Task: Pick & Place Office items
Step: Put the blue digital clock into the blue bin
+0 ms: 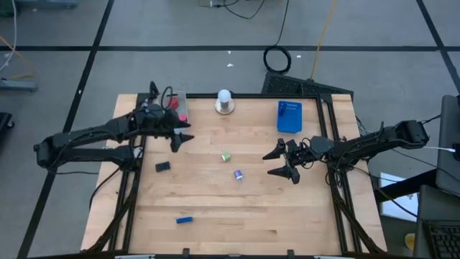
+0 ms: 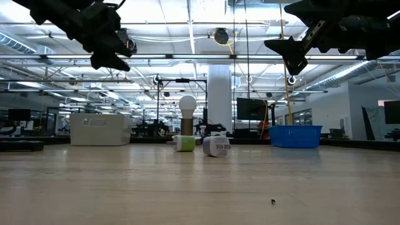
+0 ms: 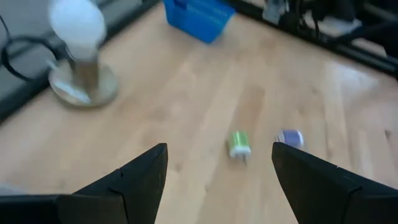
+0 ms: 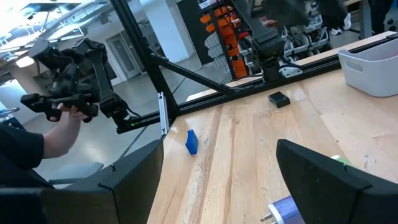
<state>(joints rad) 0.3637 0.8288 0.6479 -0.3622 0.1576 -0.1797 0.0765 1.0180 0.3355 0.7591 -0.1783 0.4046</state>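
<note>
My left gripper (image 1: 181,137) hangs above the table's left rear part, just in front of the grey tray (image 1: 177,106). Fingers spread, nothing between them. In my left wrist view the two dark fingers (image 3: 140,177) stand wide apart over bare wood.

My right gripper (image 1: 282,163) hangs above the right side of the table, in front of the blue tray (image 1: 289,117). Jaws spread too, holding nothing. In the low view both grippers are well above the tabletop.

Items on the table (image 1: 237,216):
- Green item (image 1: 226,156), near the middle, lying on its side. Small white end visible in the left wrist view.
- Purple item (image 1: 238,175), just beside the green one, slightly nearer the front and toward my right arm. Not touching it. In the low view the two lie side by side, a label on the purple one's end.
- Black item (image 1: 163,166), left of centre, in front of my left gripper.
- Blue item (image 1: 185,220), near the front edge, well apart from the rest.
- Something red (image 1: 175,105) shows at the grey tray; whether in it or on its rim I cannot tell.

White bulb on round base (image 1: 225,101) stands upright at the rear edge, between the two trays.

Right wrist view: a person's hand (image 4: 65,118) beyond the table holds a dark device.
</note>
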